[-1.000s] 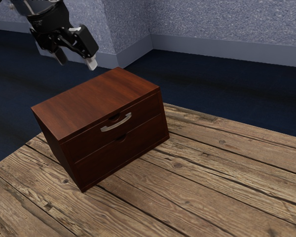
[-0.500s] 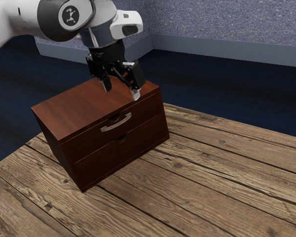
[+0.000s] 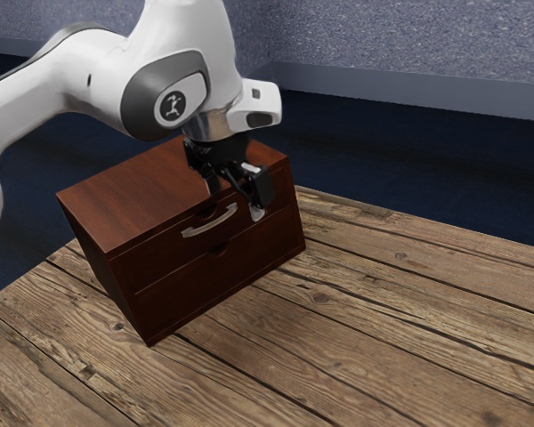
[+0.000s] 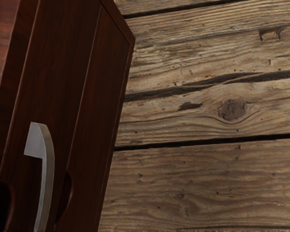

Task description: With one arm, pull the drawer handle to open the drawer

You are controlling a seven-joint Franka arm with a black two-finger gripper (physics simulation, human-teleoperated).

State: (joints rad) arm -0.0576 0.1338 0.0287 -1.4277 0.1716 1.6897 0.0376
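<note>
Arm: white Franka arm [image 3: 98, 80], entering from the upper left of the exterior view and bent down over the cabinet.
Gripper: black two-finger gripper [image 3: 238, 206], left of frame centre, at the cabinet's front top edge, just above the handle's end toward the exterior view's right.
Jaws: spread wide and pointing down, gripping nothing; one finger carries a pale tip.
Cabinet: dark red-brown wooden cabinet [image 3: 151, 187], two drawers, centre-left of the frame, standing on the table.
Upper drawer: front [image 3: 160, 249] flush with the cabinet face, shut.
Handle: curved silver bar [image 3: 206, 222] on the upper drawer front, between the two finger recesses; seen close in the wrist view [image 4: 42, 169], near the hand.
Lower drawer: front [image 3: 222, 271] flush, shut.
Table: weathered wooden planks [image 3: 400, 311], lower and right parts of the frame.
Floor: dark blue [image 3: 409, 151], upper right, beyond the table.
</note>
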